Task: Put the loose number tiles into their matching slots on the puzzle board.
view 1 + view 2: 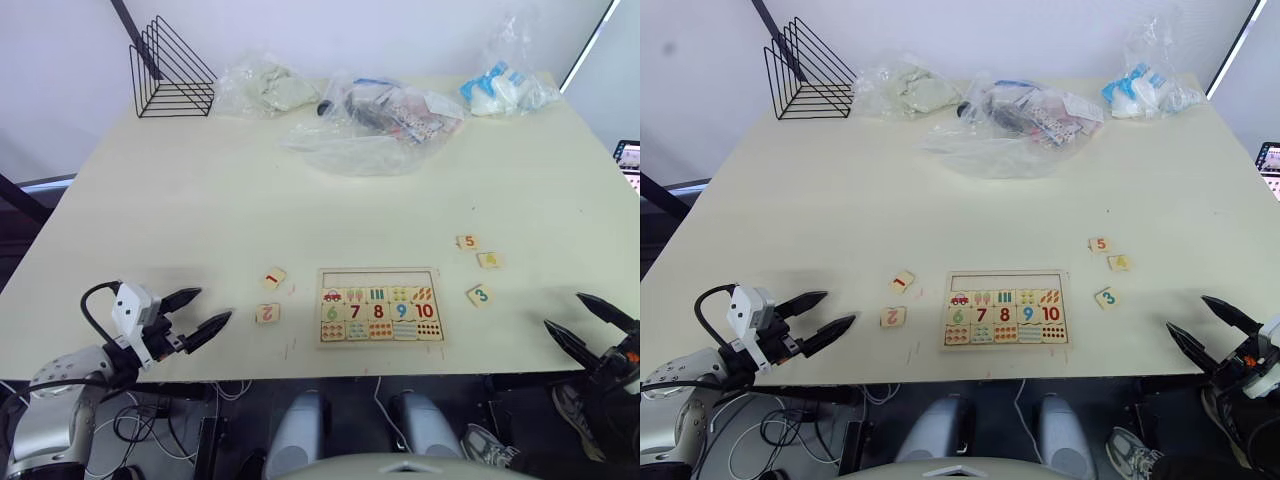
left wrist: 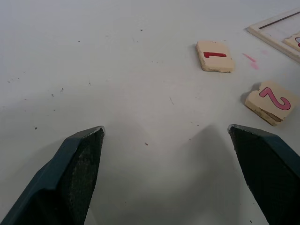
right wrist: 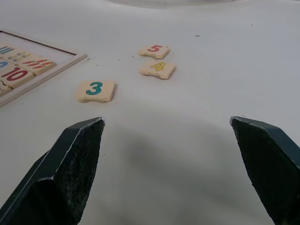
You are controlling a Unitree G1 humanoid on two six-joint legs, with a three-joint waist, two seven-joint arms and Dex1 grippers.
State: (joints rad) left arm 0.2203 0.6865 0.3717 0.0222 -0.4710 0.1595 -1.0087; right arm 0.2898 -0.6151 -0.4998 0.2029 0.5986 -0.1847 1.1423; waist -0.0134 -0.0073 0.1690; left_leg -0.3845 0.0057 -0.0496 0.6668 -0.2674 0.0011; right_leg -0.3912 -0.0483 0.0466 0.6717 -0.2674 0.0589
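Your left gripper (image 1: 205, 309) and right gripper (image 1: 578, 320) both gape, empty, over the matte cream bench (image 1: 230, 200); chip-edged square wooden number tiles (image 1: 267, 313) flank the rimmed puzzle board (image 1: 380, 274).

You see the flat pale-wood puzzle board (image 1: 1004, 309) with its top row of slots (image 1: 1005, 282) empty. Small square number tiles 1 (image 1: 902, 282) and 2 (image 1: 893, 317) lie left of it; both black two-fingered grippers, left (image 1: 821, 317) and right (image 1: 1205, 325), hover spread.
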